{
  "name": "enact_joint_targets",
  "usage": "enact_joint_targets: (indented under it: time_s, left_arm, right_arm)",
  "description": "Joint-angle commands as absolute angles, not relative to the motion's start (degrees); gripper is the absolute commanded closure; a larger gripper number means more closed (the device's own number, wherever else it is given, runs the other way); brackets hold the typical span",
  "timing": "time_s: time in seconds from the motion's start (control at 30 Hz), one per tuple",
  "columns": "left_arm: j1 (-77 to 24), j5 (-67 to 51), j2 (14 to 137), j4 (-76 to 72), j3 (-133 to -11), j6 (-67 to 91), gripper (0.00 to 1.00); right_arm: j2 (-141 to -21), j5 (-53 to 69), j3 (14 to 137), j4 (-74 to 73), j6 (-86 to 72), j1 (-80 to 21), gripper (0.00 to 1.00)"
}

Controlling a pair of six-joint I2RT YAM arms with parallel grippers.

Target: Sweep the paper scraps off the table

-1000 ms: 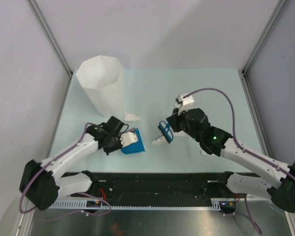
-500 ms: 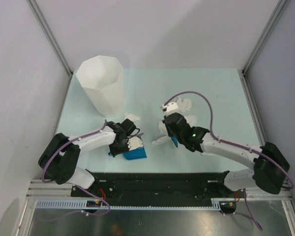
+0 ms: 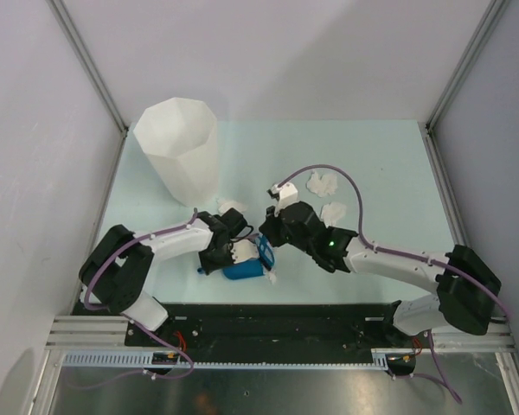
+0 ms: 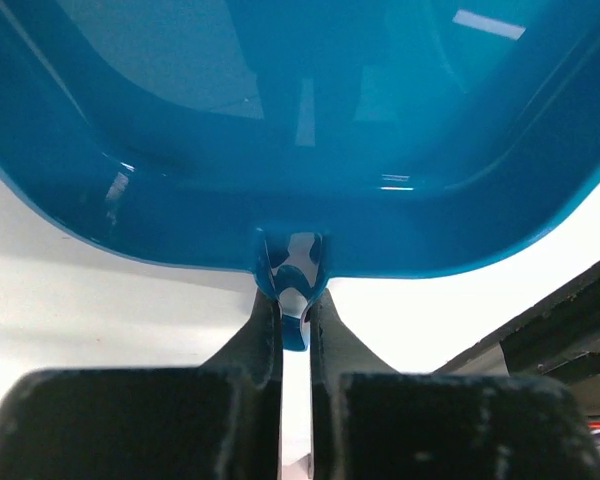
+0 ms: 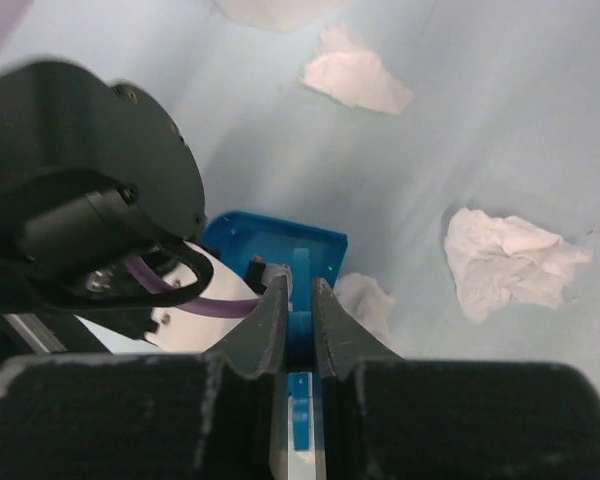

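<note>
- The bench (image 3: 372,147) spreads pale green ahead of and around both sets of fingers.
- The bin (image 3: 177,147) stands upright well beyond my left fingers (image 4: 268,335) and off to their left.
- The dustpan (image 4: 300,150) fills the left wrist view just past those fingertips. They are clenched tight on the short tab at its back edge. From above, the pan sits low on the bench, close to the black front rail.
- The brush (image 5: 300,420) is grasped by my right fingers (image 5: 265,325), its blue-and-white handle pinched between them. I cannot make out the bristles.
- The two sets of fingers are close together, with the dustpan just ahead of the right fingertips.
- The scraps (image 5: 510,255) lie loose on the bench:
  - The largest in the right wrist view is off to the right of the right fingers.
  - A small one (image 5: 365,300) sits just right of their tips, beside the dustpan's corner.
  - Another (image 5: 355,80) lies well ahead of them.
  - From above, two (image 3: 324,183) rest on the far side of the right wrist, apart from its fingers.
</note>
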State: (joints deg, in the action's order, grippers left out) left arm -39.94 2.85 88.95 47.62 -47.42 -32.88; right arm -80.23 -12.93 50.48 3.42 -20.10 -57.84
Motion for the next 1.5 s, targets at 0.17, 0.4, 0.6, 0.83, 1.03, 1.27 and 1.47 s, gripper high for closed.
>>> enact_joint_targets:
  time_s: [0.17,0.4,0.6,0.83,1.03,1.27,1.47]
  left_arm:
    - [-40.6,9.4,85.0,46.4,-48.7,-31.9,1.00]
    - [-40.6,11.5,76.7,52.1,-47.3,-34.5,1.00]
    - [-40.7,12.2,71.0,54.9,-38.7,-34.9,1.00]
    - [-41.0,12.9,72.9,55.4,-39.3,-34.3,1.00]
    - [-44.0,10.7,80.0,55.0,-42.4,-33.1,1.00]
    - [-44.0,10.5,85.2,54.2,-46.1,-33.8,1.00]
    - [-44.0,7.9,87.3,53.4,-48.9,-33.3,1.00]
  right_arm:
    - [-67.9,-18.8,52.6,0.5,-23.2,-54.8,1.00]
    - [-62.4,-33.1,52.6,-13.4,-21.7,-61.9,1.00]
    - [-62.5,-43.3,52.6,-23.4,-29.7,-73.5,1.00]
    - [-65.7,-40.5,52.4,-35.3,-41.7,-75.5,1.00]
    - [-71.6,-44.7,46.1,-23.2,-41.1,-76.2,1.00]
    - [-76.6,-45.2,43.9,5.3,-31.2,-73.3,1.00]
    - [-78.8,-27.6,44.4,24.8,-19.2,-71.6,1.00]
